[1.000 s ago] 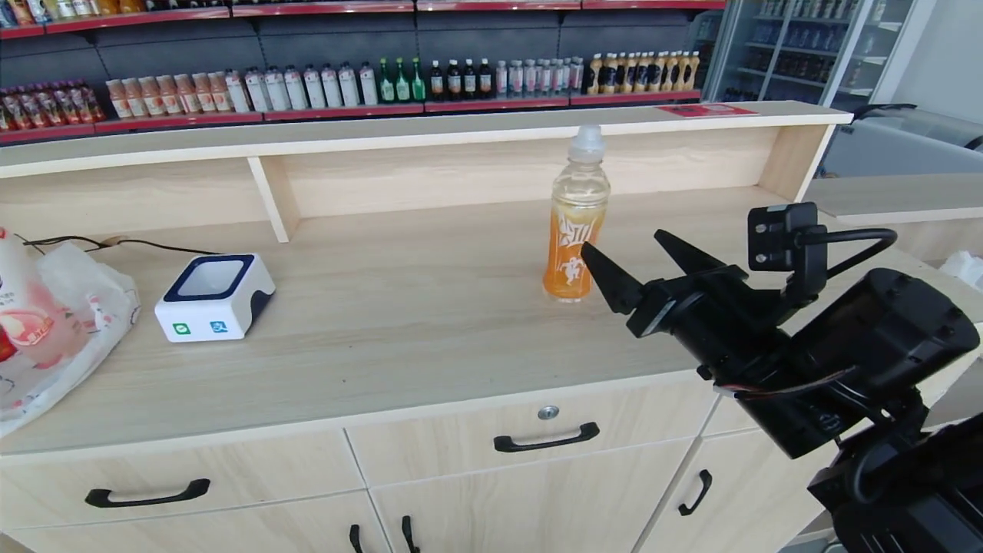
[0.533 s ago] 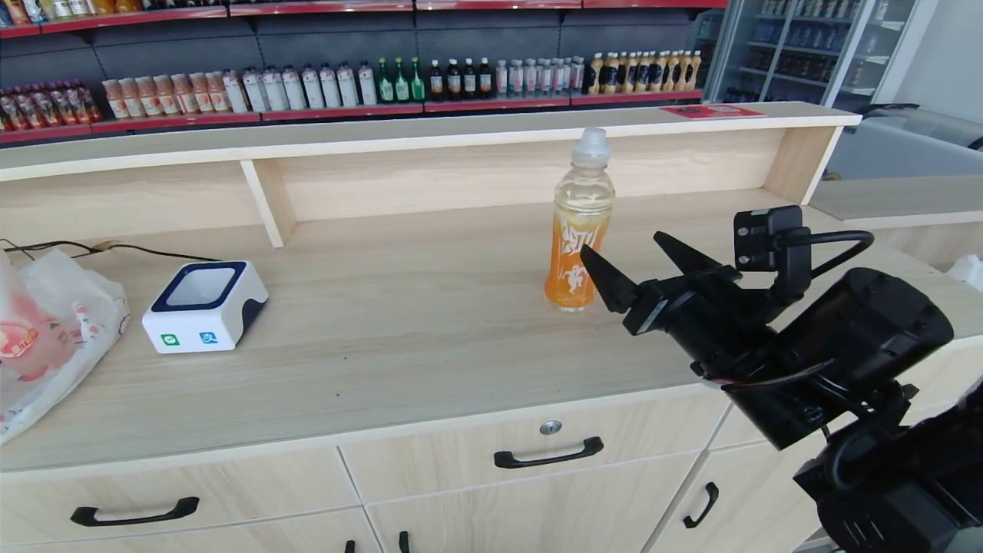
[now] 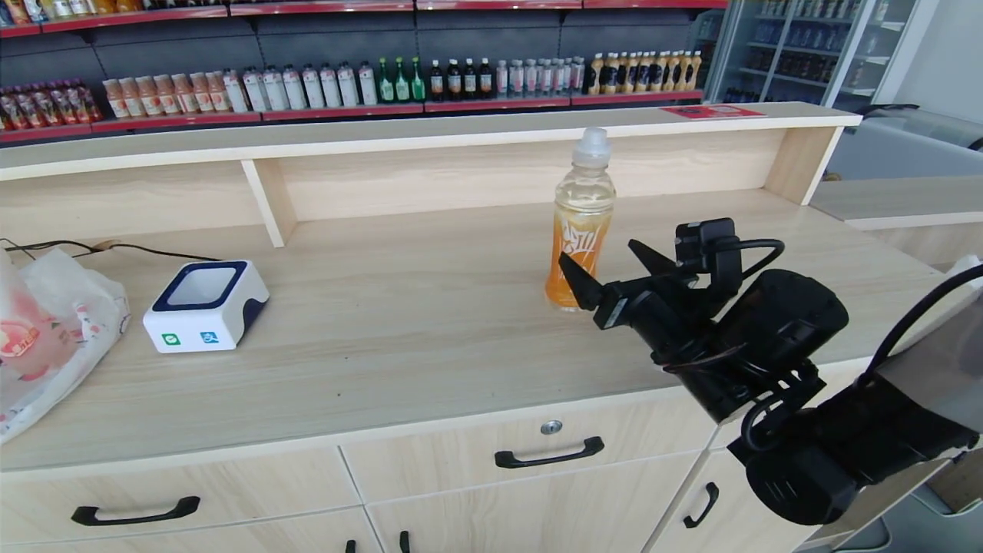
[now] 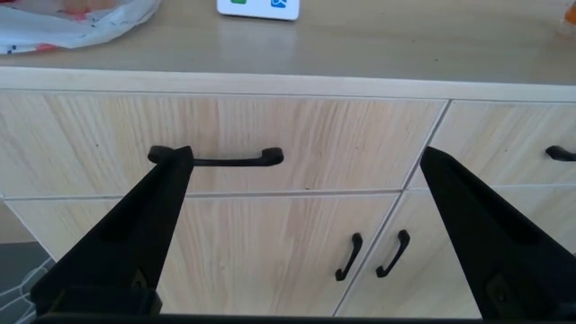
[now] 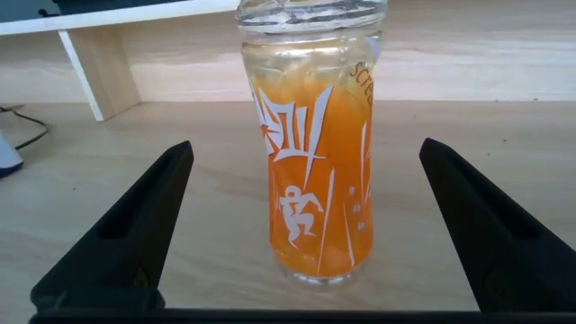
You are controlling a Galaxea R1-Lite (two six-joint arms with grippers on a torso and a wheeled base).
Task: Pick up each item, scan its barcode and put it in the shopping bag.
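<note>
The bag (image 3: 54, 338) is lying on the tabletop (image 3: 399, 338) left of the scanner (image 3: 206, 306) and seems to be holding goods, so part of the job is looking done. The bottle (image 3: 584, 200) is standing well right of the scanner, not yet scanned. The right jaws are hanging spread just before it, gripping nothing, and the left jaws are hanging spread and empty below the scanner.
</note>
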